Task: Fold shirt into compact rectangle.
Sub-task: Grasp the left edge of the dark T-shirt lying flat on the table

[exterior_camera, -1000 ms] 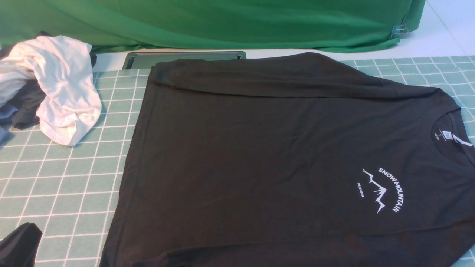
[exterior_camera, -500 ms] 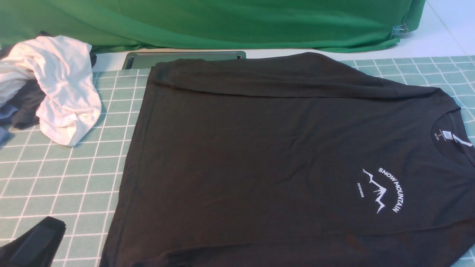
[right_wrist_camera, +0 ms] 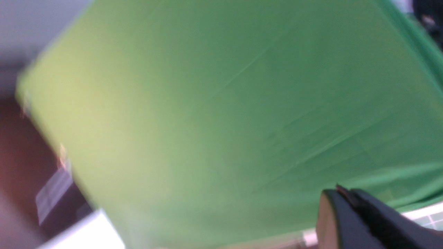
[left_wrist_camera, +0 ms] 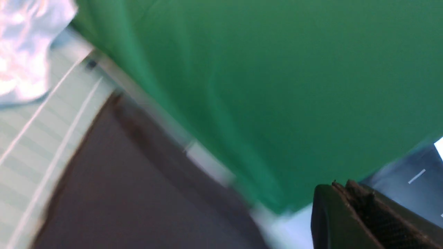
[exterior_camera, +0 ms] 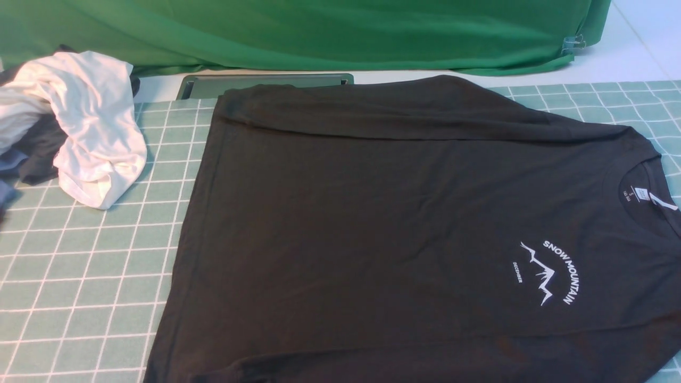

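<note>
Black fabric fills the near part of the front view: the shirt (exterior_camera: 372,239) lies flat and chest up on the pale green checked mat (exterior_camera: 80,276). Its hem is to the left and its collar to the right, and the near edge and collar side run out of frame. The white mountain logo (exterior_camera: 550,274) and the neck label (exterior_camera: 640,193) face up. One sleeve (exterior_camera: 372,111) is folded along the far edge.

Bare mat lies open left of the hem. Beyond it a crumpled white garment (exterior_camera: 90,122) sits apart from the shirt. A grey tray (exterior_camera: 266,84) touches the shirt's far edge, and a green backdrop (exterior_camera: 319,32) stands behind.

Only the blurred wrist views show the grippers. The left gripper (left_wrist_camera: 341,185) is clenched on nothing, off the cloth. The right gripper (right_wrist_camera: 342,192) is likewise clenched empty, facing the backdrop.
</note>
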Robot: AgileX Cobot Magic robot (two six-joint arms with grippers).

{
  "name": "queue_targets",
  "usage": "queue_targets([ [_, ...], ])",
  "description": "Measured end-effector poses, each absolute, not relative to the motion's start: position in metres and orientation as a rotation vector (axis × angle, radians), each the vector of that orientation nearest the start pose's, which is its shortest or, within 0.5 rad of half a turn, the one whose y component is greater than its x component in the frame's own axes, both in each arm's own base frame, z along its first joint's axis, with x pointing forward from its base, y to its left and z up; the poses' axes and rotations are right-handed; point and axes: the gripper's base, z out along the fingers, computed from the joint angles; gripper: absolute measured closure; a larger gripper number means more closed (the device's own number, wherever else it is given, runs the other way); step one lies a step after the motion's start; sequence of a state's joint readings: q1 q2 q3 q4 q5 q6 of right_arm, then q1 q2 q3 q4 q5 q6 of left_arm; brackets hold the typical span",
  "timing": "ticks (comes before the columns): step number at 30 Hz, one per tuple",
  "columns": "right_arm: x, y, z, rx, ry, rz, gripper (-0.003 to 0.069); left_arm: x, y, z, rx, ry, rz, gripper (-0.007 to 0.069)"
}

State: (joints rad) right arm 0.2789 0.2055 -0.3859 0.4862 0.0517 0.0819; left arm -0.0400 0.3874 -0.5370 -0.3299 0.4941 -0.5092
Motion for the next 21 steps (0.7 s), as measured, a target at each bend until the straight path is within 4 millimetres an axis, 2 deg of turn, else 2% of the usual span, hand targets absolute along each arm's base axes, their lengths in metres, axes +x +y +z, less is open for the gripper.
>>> queue_targets([
  [2,0.06,0.03,0.351,-0.011,1.539,0.666,0.0632,0.099,-0.022,0.325,-0.553,2.081,-0.639,0.0606],
  [3,0.07,0.04,0.361,-0.134,1.687,0.63,0.0632,0.116,-0.026,0.314,-0.521,2.298,-0.582,0.0606],
  [4,0.071,0.041,0.362,-0.149,1.712,0.629,0.0632,0.115,-0.026,0.315,-0.519,2.313,-0.582,0.0606],
  [5,0.08,0.049,0.368,-0.276,1.88,0.586,0.0632,0.129,-0.03,0.3,-0.46,2.527,-0.552,0.0606],
  [6,0.086,0.053,0.369,-0.357,1.996,0.553,0.0632,0.137,-0.033,0.288,-0.418,2.663,-0.558,0.0606],
  [8,0.098,0.058,0.366,-0.476,2.181,0.496,0.0632,0.147,-0.042,0.27,-0.345,2.843,-0.645,0.0606],
  [10,0.112,0.062,0.356,-0.554,2.326,0.448,0.0632,0.152,-0.058,0.254,-0.225,2.943,-0.79,0.0606],
  [14,0.126,0.066,0.344,-0.595,2.43,0.425,0.0631,0.155,-0.073,0.241,-0.15,2.969,-0.757,0.0606],
  [17,0.136,0.069,0.337,-0.612,2.48,0.416,0.0631,0.158,-0.083,0.228,-0.135,2.99,-0.549,0.0602],
  [19,0.138,0.07,0.336,-0.613,2.489,0.416,0.0631,0.159,-0.087,0.224,-0.127,3.007,-0.494,0.0595],
  [21,0.14,0.071,0.335,-0.608,2.484,0.415,0.0631,0.161,-0.091,0.216,-0.137,3.031,-0.378,0.0561],
])
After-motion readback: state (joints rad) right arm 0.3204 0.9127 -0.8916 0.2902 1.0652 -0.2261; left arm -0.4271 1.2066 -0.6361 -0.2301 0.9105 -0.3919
